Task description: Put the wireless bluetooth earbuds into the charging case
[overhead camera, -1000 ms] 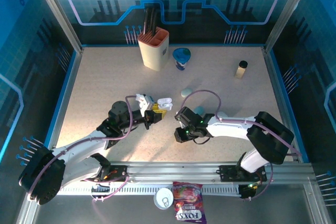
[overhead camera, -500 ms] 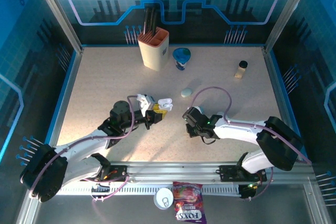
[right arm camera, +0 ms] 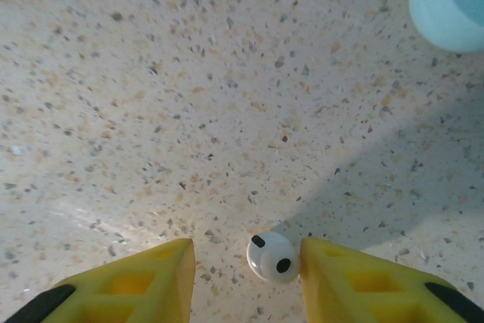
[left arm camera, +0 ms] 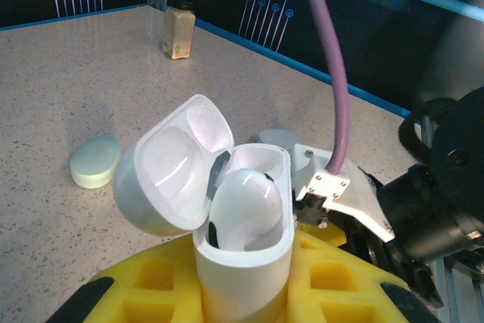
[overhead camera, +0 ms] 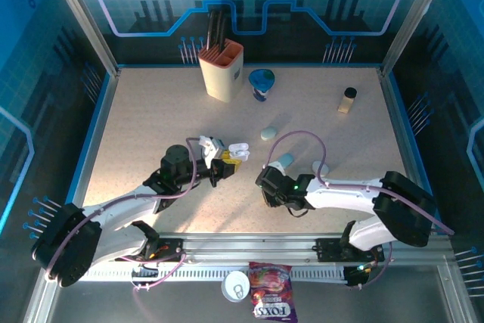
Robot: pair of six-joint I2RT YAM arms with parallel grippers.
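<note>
- The right gripper (right arm camera: 243, 259) has just spread its fingers and has shifted sideways over the worktop. A white earbud (right arm camera: 273, 257) lies on the surface between the fingers, just beside one of them and not yet pinched.
- The left gripper (left arm camera: 242, 277) has stayed clamped on the charging case (left arm camera: 243, 209), which is held lid-open over the middle of the worktop.
- This looks like the set-up for a pickup: the right gripper closes on the earbud, then carries it to the case, where one bud already seems seated.

The open charging case (left arm camera: 246, 266) at frame centre is smooth, glossy white plastic. The earbud (right arm camera: 273, 257), lower centre, looks equally glossy against the matt, speckled, stone-like tabletop (right arm camera: 189, 96).
</note>
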